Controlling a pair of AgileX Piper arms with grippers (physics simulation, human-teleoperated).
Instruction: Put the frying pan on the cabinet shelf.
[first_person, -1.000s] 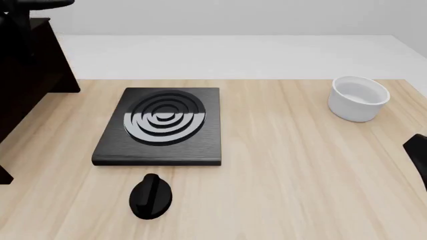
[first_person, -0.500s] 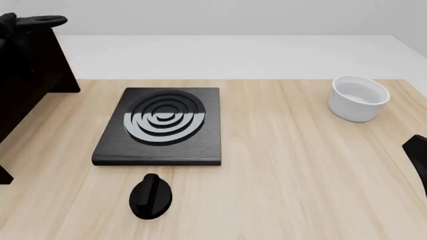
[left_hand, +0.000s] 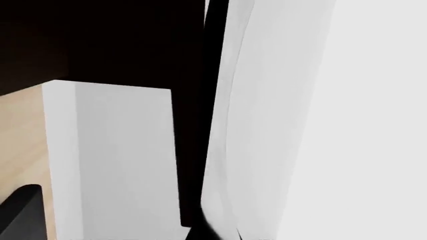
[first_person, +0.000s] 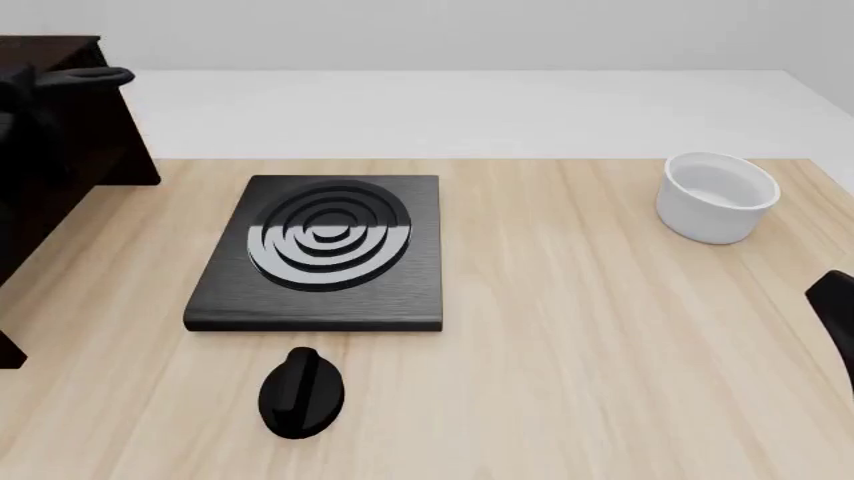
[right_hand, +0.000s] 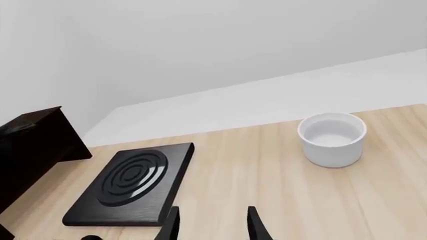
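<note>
Right claw (right_hand: 212, 226): fingers apart, empty, low over the desk (first_person: 601, 350). Left claw: lost in the dark up by the cabinet (first_person: 54, 170), so I cannot tell its state. A black bar (first_person: 88, 77) pokes out at the cabinet top. It may be the frying pan's handle, but I'm not sure. My guess is placing is underway, with release and retreat left. Count: one stove plate (first_person: 320, 250), one knob (first_person: 300, 393), one bowl (first_person: 717, 196), one cabinet.

no readable text, labels, brands or numbers anywhere, only concentric rings on the stove plate (first_person: 324, 248)
</note>
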